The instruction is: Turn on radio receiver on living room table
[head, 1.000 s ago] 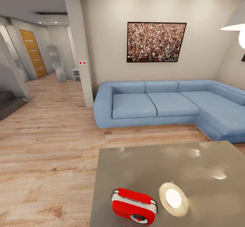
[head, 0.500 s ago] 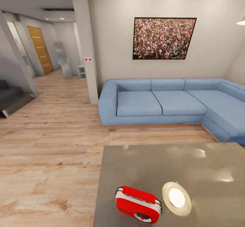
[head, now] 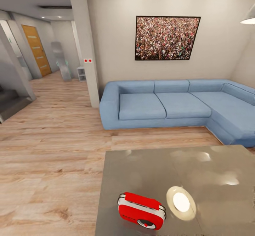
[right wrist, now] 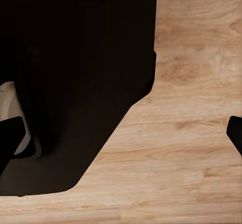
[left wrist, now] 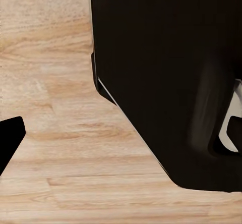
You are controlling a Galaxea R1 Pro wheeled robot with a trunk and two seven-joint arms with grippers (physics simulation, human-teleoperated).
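Note:
The red radio receiver (head: pixel 141 210) stands upright on the near left part of the grey glossy table (head: pixel 212 172), its dial facing me, in the living room with the blue sofa (head: pixel 170 105). Neither arm reaches into the head view. My left gripper (left wrist: pixel 121 135) hangs over the wood floor beside the robot's black body; one dark fingertip (left wrist: pixel 10 139) shows at the picture's edge, the other blends into the body. My right gripper (right wrist: pixel 121 135) is open, its fingertips (right wrist: pixel 10 138) far apart, with nothing between them.
A round lamp reflection (head: pixel 181 202) shines on the table beside the radio. A crowd photo (head: pixel 167 37) hangs above the sofa. A pillar (head: pixel 85 44), a hallway with a wooden door (head: pixel 35 50) and dark steps (head: pixel 9 103) lie to the left. Wood floor (head: pixel 53 165) runs along the table's left.
The whole head view has shifted slightly, so the camera has moved. The radio stays where it was on the table.

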